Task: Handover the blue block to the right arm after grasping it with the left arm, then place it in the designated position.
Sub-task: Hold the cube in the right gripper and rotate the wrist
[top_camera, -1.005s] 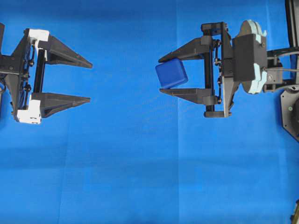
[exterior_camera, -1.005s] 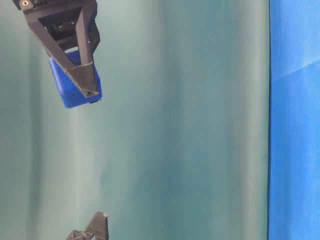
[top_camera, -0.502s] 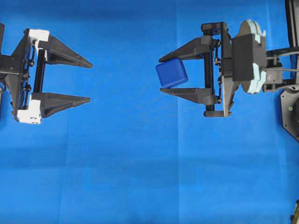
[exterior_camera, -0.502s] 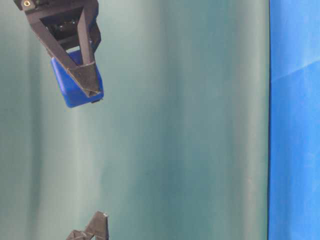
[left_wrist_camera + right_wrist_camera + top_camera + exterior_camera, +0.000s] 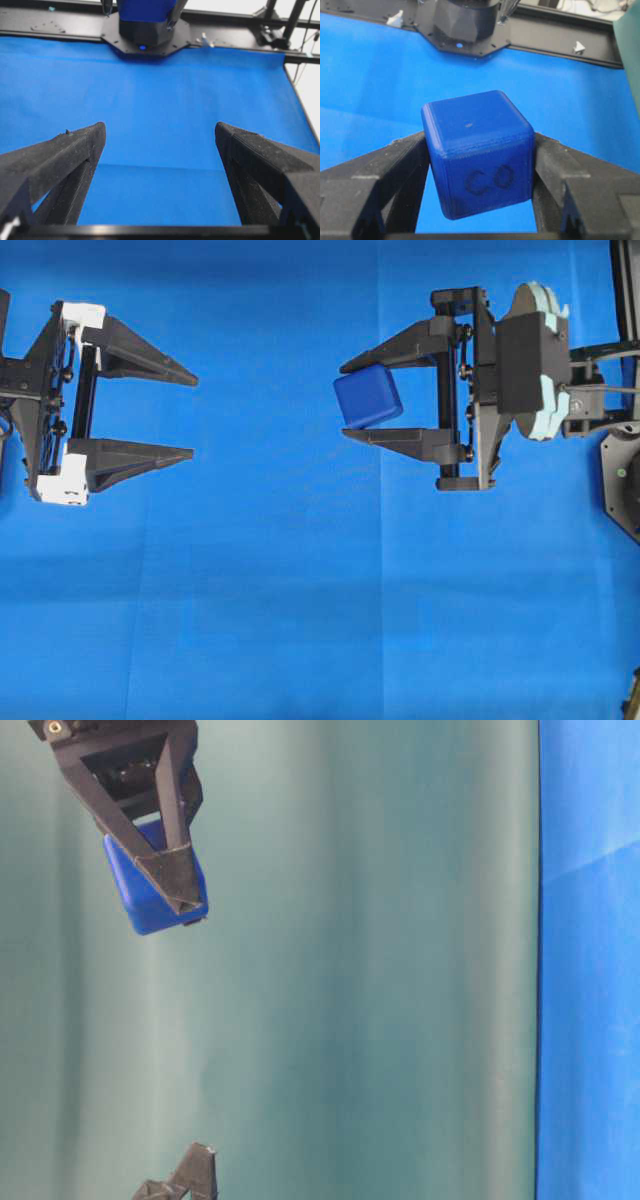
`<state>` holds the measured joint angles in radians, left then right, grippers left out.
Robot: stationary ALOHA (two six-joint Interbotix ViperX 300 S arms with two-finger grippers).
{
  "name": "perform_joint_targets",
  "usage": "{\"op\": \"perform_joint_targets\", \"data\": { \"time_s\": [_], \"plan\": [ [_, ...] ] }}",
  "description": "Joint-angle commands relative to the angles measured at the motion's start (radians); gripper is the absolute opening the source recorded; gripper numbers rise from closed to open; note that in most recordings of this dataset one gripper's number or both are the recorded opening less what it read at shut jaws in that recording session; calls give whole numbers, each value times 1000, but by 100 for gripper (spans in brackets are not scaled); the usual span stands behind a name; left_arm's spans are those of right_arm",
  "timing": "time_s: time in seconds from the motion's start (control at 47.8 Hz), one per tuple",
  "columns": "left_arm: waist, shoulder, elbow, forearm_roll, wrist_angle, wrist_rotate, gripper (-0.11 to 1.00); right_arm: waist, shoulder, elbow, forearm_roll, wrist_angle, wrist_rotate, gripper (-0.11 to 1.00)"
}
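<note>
The blue block (image 5: 367,397) is a dark-blue cube with rounded edges, held slightly tilted above the blue cloth. My right gripper (image 5: 343,400), with its pale teal wrist casing, is shut on it, one finger on each side face. In the right wrist view the blue block (image 5: 477,150) fills the gap between the fingers (image 5: 395,165) and shows a faint mark on its near face. The table-level view has the blue block (image 5: 150,885) pinched near the fingertips. My left gripper (image 5: 194,415), with white brackets, stands open and empty at the far left, well apart from the block.
Blue cloth (image 5: 300,590) covers the table. A black arm base (image 5: 145,30) stands at the far edge in the left wrist view. Another black base (image 5: 622,475) sits at the right edge of the overhead view.
</note>
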<state>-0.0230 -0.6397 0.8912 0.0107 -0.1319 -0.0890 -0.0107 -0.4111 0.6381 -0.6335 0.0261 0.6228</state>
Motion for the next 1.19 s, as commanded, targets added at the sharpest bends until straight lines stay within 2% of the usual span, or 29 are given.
{"op": "perform_joint_targets", "data": {
  "time_s": [0.0,0.419,0.607,0.963,1.172],
  "plan": [
    [3,-5,-17,-2,-11,2,93,2,-18,-12,3,-3,3,43],
    [3,-3,-17,0,-11,2,93,5,-18,-12,3,-2,5,43],
    [2,-3,-18,-2,-11,2,93,20,-18,-12,6,38,11,43],
    [2,-3,-17,-2,-11,2,93,80,-18,-11,8,224,63,43],
    [2,-5,-17,-2,-11,-2,93,115,-18,-9,28,353,91,43]
  ]
}}
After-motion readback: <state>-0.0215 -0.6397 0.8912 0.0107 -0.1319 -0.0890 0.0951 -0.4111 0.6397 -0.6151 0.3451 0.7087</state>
